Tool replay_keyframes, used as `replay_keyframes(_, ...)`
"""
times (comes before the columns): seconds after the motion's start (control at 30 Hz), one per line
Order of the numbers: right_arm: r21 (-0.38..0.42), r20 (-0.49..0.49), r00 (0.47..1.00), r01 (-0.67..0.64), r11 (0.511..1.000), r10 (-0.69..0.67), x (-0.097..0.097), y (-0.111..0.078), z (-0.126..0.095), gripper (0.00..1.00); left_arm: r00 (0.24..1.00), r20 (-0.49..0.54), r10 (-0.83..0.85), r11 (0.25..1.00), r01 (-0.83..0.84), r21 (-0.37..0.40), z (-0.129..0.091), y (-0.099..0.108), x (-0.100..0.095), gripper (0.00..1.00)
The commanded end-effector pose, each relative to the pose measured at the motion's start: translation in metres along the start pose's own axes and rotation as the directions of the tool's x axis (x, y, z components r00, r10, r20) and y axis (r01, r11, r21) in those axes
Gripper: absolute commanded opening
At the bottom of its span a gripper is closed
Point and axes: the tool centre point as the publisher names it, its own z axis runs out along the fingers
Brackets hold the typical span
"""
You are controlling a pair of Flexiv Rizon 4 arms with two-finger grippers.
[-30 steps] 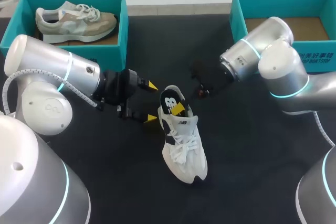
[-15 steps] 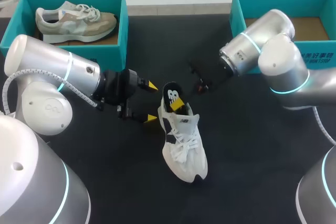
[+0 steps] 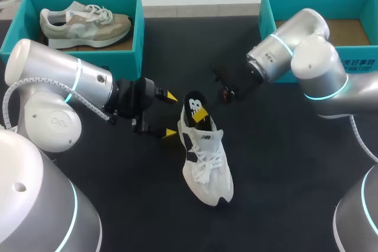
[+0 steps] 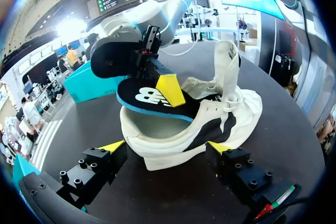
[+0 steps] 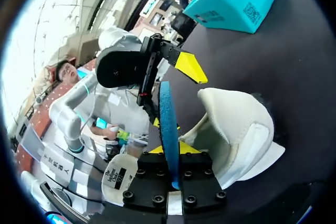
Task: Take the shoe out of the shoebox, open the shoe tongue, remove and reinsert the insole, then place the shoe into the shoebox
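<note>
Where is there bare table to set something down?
Bare table between the white shoe and the right arm, and between the left shoebox and right shoebox. Crowded at the shoe's heel, where left end effector, right end effector and insole meet.

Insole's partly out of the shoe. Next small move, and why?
Probably shut the left claw on the shoe at its heel: it stands open either side, while the right claw pinches the half-out insole. A held shoe should let the insole pull free.

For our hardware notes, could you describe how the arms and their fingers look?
The left arm and right arm are rounded silver tubes with cyan joint rings; a white cable hugs the left. The left gripper and right gripper are black, fingers yellow-tipped.
</note>
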Motion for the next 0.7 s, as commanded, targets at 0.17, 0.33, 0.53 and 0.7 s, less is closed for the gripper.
replay_keyframes(0.17,0.079,0.048,0.998,0.028,0.996,-0.032,0.002,0.002,-0.003,0.24,1.0,-0.002,0.0,1.0,0.0,-0.004,0.001,-0.001,0.0,1.0)
replay_keyframes(0.33,0.115,0.068,0.997,0.04,0.993,-0.048,0.002,-0.005,-0.004,0.19,1.0,-0.002,0.0,1.0,0.0,-0.004,0.001,-0.001,0.0,1.0)
replay_keyframes(0.53,0.207,0.088,0.995,0.025,0.978,-0.044,0.001,-0.011,-0.002,0.12,1.0,-0.002,0.0,1.0,0.0,-0.004,0.001,-0.001,0.0,1.0)
replay_keyframes(0.7,0.274,0.087,0.996,0.002,0.962,-0.027,-0.003,-0.015,0.002,0.18,1.0,-0.002,0.0,1.0,0.0,-0.004,0.001,-0.001,0.0,1.0)
